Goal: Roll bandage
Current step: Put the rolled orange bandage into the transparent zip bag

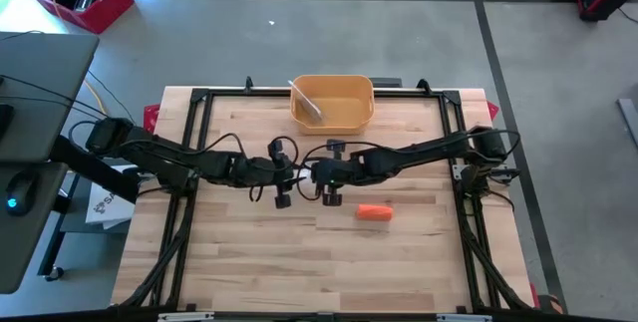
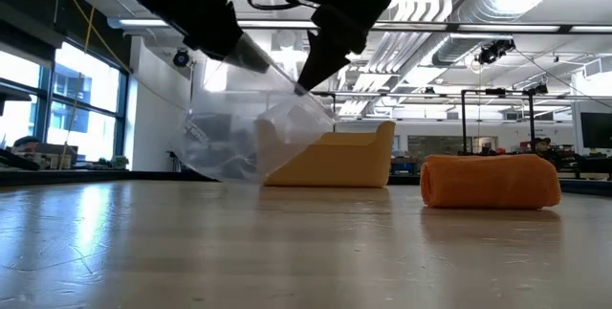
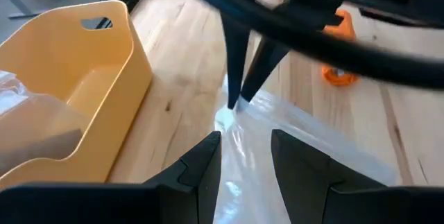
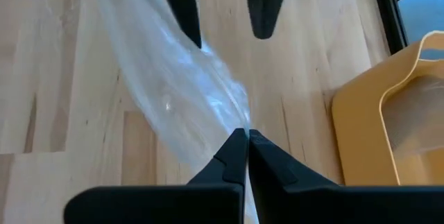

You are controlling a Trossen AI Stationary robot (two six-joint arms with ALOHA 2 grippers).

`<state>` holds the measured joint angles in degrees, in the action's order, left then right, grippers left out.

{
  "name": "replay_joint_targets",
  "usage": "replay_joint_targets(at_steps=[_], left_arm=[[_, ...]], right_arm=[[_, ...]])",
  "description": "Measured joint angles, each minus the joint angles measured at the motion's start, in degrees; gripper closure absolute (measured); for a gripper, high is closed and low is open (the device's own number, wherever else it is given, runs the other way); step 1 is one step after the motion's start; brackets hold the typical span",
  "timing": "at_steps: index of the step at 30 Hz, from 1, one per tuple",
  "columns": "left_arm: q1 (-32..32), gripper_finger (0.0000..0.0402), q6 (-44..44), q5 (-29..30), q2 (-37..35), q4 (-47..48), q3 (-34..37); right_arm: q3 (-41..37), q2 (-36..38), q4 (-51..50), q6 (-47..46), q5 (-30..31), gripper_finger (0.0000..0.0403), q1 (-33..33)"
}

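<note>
A: High view. Report arm positions.

B: Both arms reach inward over the wooden table (image 1: 249, 262) and meet near its middle. The left gripper (image 1: 289, 172) and right gripper (image 1: 317, 174) sit just beside each other. The rolled orange bandage (image 1: 375, 212) lies on the table, near the right gripper and apart from it. A yellow bin (image 1: 332, 102) stands at the far edge.

A: Low view. What is between the grippers?

B: A clear plastic bag (image 2: 251, 135) hangs from above with its lower end just above the table. Both dark grippers enter from the top of the picture. The bandage (image 2: 491, 181) rests flat on the surface, well apart from the bag. The bin (image 2: 335, 161) stands behind the bag.

A: Left wrist view. Pincer state?

B: The left gripper (image 3: 244, 156) stands parted, with the bag (image 3: 277, 148) lying between its fingers (image 3: 201, 165); whether they press on it cannot be told. The right gripper's fingers pinch the bag's edge just ahead. The bandage (image 3: 338, 77) shows beyond them, the bin (image 3: 104, 78) to one side.

A: Right wrist view. Pincer state?

B: The right gripper (image 4: 246, 139) is clenched on the bag (image 4: 180, 85), its fingers (image 4: 229, 154) together on the film. The left gripper's two fingers stand spread farther off. The bin (image 4: 374, 113) is near.
</note>
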<state>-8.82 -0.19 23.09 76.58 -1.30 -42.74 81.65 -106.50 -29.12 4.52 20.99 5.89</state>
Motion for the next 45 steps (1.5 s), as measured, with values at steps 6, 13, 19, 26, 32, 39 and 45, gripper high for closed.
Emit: replay_joint_targets(at_steps=[6, 13, 19, 26, 32, 39, 45], left_arm=[[-1.1, 0.0277, 2.6, 3.6, -0.4, -3.5, 0.0], [-1.1, 0.0277, 3.3, 2.8, -0.3, -3.4, 0.0], [-1.1, 0.0277, 1.2, 2.5, 0.3, 2.1, 0.0], [-1.1, 0.0277, -0.1, 4.9, 0.9, 6.6, 0.0], [-0.9, 0.0277, -2.2, 7.0, 1.0, 6.6, 0.0], [-0.5, 0.031, -3.2, 2.4, 1.4, 8.4, 0.0], [-0.4, 0.0391, -7.3, -0.2, 1.9, 8.5, 0.0]], right_arm=[[0.0, -2.6, 0.4, 0.0, -1.9, 0.0403, -0.4], [0.0, -3.9, 2.1, 0.0, -0.3, 0.0403, -0.9], [0.8, -3.6, 4.2, 0.0, -0.5, 0.0403, -0.9], [0.8, -3.6, 4.2, 0.0, -2.2, 0.0403, -1.0], [0.8, -3.6, 4.2, 1.4, -4.1, 0.0403, -0.8], [0.8, -3.6, 4.2, 4.6, -5.0, 0.0403, -0.8], [0.8, -3.6, 3.9, 6.4, -5.1, 0.0403, 0.4]])
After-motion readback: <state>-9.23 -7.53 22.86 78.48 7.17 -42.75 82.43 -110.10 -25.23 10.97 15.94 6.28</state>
